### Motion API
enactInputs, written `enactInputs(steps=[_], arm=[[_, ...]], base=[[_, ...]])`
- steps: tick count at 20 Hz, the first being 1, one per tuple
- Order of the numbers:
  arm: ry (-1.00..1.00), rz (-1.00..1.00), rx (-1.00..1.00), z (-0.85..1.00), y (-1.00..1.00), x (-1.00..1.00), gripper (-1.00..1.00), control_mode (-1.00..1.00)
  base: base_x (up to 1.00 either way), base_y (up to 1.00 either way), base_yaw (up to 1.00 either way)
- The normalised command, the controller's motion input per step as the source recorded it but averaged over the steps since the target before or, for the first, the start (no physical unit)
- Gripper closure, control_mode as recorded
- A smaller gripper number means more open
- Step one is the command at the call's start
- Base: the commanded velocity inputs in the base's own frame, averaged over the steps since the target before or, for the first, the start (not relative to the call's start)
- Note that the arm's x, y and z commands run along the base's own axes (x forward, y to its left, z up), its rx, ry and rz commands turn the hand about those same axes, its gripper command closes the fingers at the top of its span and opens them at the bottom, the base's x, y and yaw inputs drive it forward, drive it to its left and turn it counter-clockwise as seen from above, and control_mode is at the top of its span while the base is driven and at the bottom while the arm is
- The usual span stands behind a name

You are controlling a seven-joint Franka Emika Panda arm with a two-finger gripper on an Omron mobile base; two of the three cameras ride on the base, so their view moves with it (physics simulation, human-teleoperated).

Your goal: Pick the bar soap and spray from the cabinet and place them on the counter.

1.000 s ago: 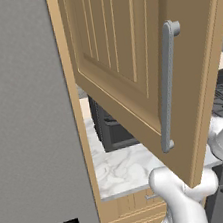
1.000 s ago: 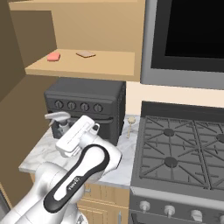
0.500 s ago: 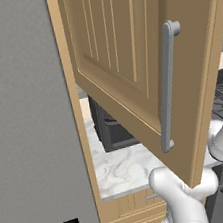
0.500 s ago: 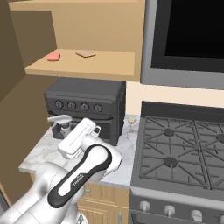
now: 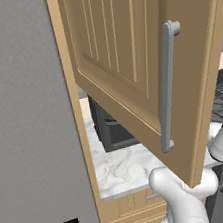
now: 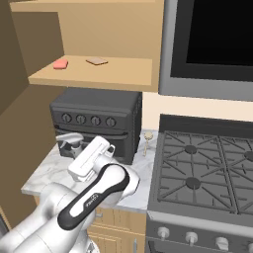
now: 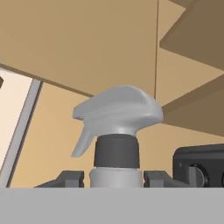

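End effector (image 7: pixel 116 178): jaws drawn narrow and clamped on the spray (image 7: pixel 116 131), one dark fingertip (image 7: pixel 70 178) on each side of the bottle's pale neck, just below the dark collar. The spray stands upright in the grip; its grey trigger head points to the left of the hand view. In the right base view the end effector (image 6: pixel 74 150) and the spray (image 6: pixel 69 142) sit low over the counter (image 6: pixel 42 174), above its left part and in front of the toaster oven (image 6: pixel 96 118); whether the bottle base touches the marble cannot be told, as the white hand covers it. The toaster oven stands at the back of the counter, a row of knobs across its front. A small pale item (image 6: pixel 147 141) stands near the counter's right edge, beside the stove (image 6: pixel 207 173); it is too small to identify. Above the toaster oven the cabinet (image 6: pixel 94 74) is open: on its shelf lie a pink bar, the soap (image 6: pixel 61 63), towards the left, and a flat tan item (image 6: pixel 97 61) just right of it, the two apart. In the left base view the cabinet door (image 5: pixel 142 63) stands swung out, its grey bar handle (image 5: pixel 168 87) facing the camera, and hides much of the counter (image 5: pixel 119 165); a grey fridge (image 5: pixel 29 125) stands at the counter's left edge.
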Motion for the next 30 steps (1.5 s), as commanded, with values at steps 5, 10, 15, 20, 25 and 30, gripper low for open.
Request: enactInputs(steps=[5, 10, 15, 20, 25, 30], arm=[[0.0, 0.0, 0.0, -0.1, 0.0, 0.17, 1.0, -1.0], [0.0, 0.0, 0.0, -0.12, 0.01, 0.23, 1.0, -1.0], [0.0, 0.0, 0.0, -0.11, 0.0, 0.19, 1.0, -1.0], [0.0, 0.0, 0.0, -0.15, 0.0, 0.16, 1.0, -1.0], [0.0, 0.0, 0.0, -0.15, 0.0, 0.14, 1.0, -1.0], [0.0, 0.0, 0.0, -0.12, 0.0, 0.13, 1.0, -1.0]], base=[[0.0, 0.0, 0.0], [0.0, 0.0, 0.0], [0.0, 0.0, 0.0], [0.0, 0.0, 0.0], [0.0, 0.0, 0.0], [0.0, 0.0, 0.0]])
